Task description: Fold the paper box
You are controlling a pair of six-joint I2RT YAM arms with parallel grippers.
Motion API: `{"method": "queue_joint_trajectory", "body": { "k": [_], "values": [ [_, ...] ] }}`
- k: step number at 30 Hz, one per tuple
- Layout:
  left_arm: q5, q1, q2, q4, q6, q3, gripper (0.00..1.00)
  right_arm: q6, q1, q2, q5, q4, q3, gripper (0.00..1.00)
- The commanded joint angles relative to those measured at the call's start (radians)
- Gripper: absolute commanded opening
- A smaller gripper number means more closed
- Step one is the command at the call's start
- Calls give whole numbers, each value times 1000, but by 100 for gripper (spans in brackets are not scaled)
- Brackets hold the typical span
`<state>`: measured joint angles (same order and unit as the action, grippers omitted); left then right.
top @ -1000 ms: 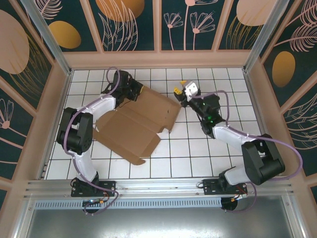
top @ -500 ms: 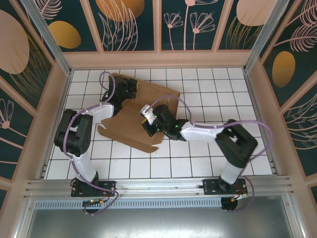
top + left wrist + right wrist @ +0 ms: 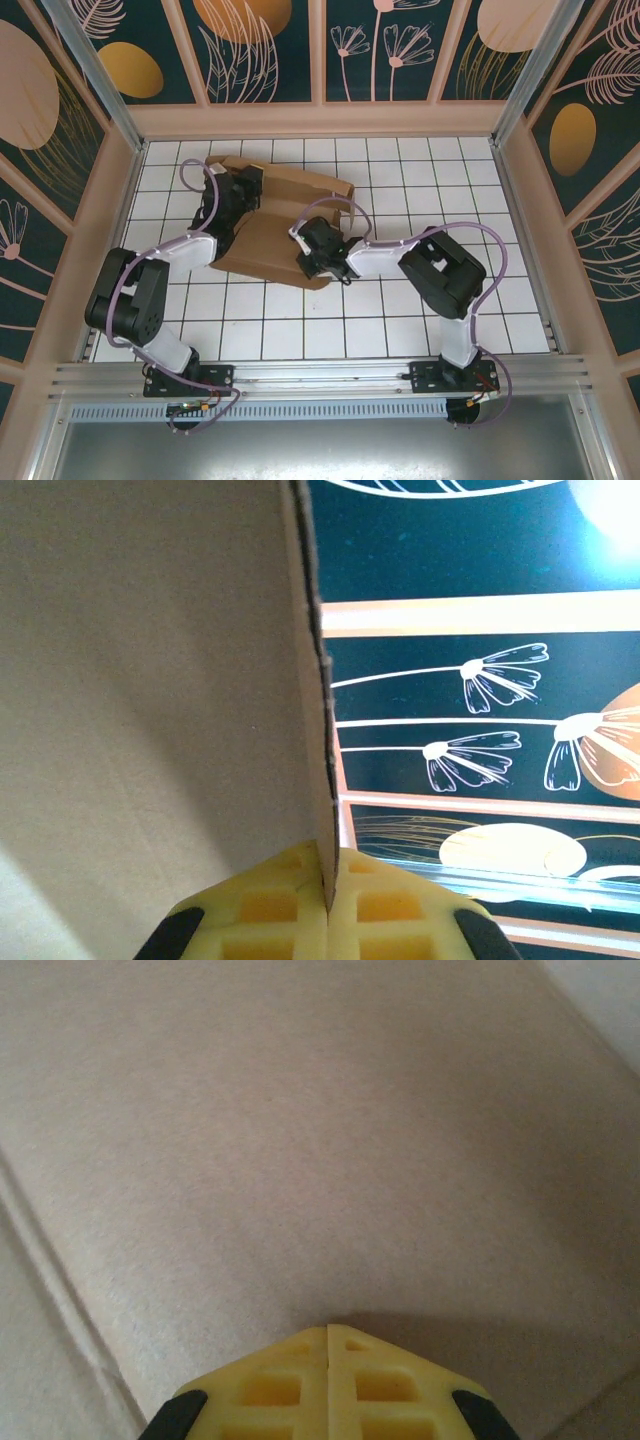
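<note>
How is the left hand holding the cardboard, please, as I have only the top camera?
Observer: The left wrist camera shows the left hand shut on the box, whose edge runs down between the yellow fingers.
Operator: Thank you. Is the right hand gripping anything?
Observer: No. Its wrist camera shows the right hand shut, fingers together with nothing between them, the tips at a flat panel.
Operator: Is a fold line near it?
Observer: Yes, a crease runs diagonally just left of the tips.
</note>
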<state>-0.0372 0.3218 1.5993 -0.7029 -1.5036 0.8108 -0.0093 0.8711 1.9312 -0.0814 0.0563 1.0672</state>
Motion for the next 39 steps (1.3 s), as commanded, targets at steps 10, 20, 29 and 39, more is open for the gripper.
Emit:
{"method": "queue_joint_trajectory", "body": {
  "k": [10,20,29,39],
  "values": [
    [119,10,74,13,117,39,0,-114,-168,-9,50,-196,35,0],
    [131,39,197,-143,96,27,0,-105,-231,-54,126,-160,51,0],
    [153,41,189,-95,59,21,0,221,-381,-296,264,-76,90,25],
    [150,41,230,153,9,189,0,595,-422,-188,198,-303,404,34]
  ]
}}
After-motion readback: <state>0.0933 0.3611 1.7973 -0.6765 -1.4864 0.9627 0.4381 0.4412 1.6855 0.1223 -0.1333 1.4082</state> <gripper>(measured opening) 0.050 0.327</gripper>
